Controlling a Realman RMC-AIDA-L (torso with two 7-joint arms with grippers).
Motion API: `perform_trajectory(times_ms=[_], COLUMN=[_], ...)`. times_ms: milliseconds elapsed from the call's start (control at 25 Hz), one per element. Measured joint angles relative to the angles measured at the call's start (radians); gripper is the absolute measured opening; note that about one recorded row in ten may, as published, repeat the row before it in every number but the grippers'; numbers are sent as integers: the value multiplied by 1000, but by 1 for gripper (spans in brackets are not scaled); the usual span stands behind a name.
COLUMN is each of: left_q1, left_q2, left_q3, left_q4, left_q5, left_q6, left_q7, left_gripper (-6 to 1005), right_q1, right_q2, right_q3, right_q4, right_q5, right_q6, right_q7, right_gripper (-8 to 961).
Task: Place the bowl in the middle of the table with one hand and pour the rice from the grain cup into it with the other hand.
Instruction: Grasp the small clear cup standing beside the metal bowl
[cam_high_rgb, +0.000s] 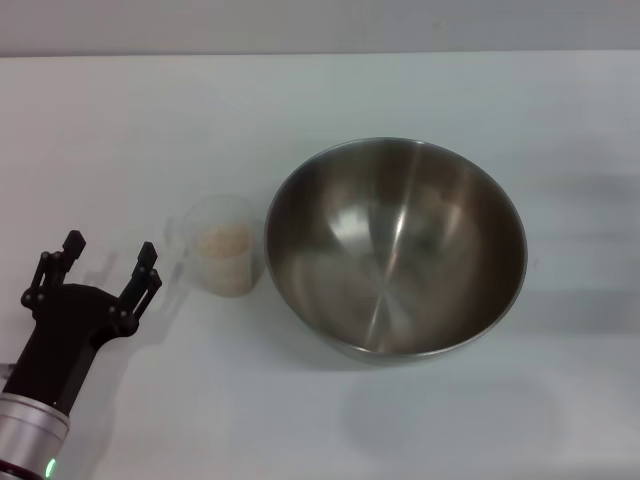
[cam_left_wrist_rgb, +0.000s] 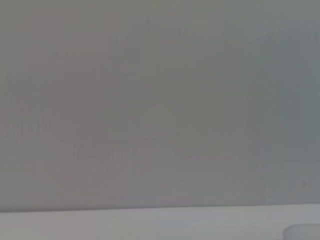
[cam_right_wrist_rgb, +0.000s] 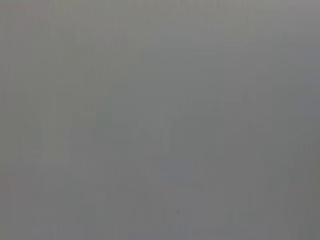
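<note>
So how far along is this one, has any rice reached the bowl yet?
Not yet. The bowl already sits near the middle of the table, its inside bare. The rice is all in the grain cup, standing upright just left of the bowl. The left gripper is open, left of the cup and not touching it. The right arm is out of view. Grasping and pouring remain.

Along the top of the head view, only a narrow grey backdrop (cam_high_rgb: 320, 25), plain and unmarked (wall or screen, cannot tell which). In the left wrist view, a flat grey field (cam_left_wrist_rgb: 160, 100) bordered by a paler band (cam_left_wrist_rgb: 150, 225), split by one straight line. In the right wrist view, just an even grey surface (cam_right_wrist_rgb: 160, 120), featureless throughout.
</note>
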Motion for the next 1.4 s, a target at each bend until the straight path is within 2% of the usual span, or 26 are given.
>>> perform_trajectory(times_ms=[200, 520, 1400], left_q1=[22, 54, 5], left_q2=[0, 0, 0], left_q3=[3, 2, -6], left_q4=[-33, -143, -125], left_q5=[1, -30, -77], left_q6=[-18, -98, -137], left_q7=[27, 187, 195], left_gripper=[814, 813, 812], right_q1=[0, 1, -21], right_q2=[0, -2, 1], right_q3=[0, -1, 3], right_q4=[0, 0, 2], right_q5=[0, 0, 0], right_q6=[0, 0, -13], right_q7=[0, 0, 0], right_gripper=[618, 618, 620])
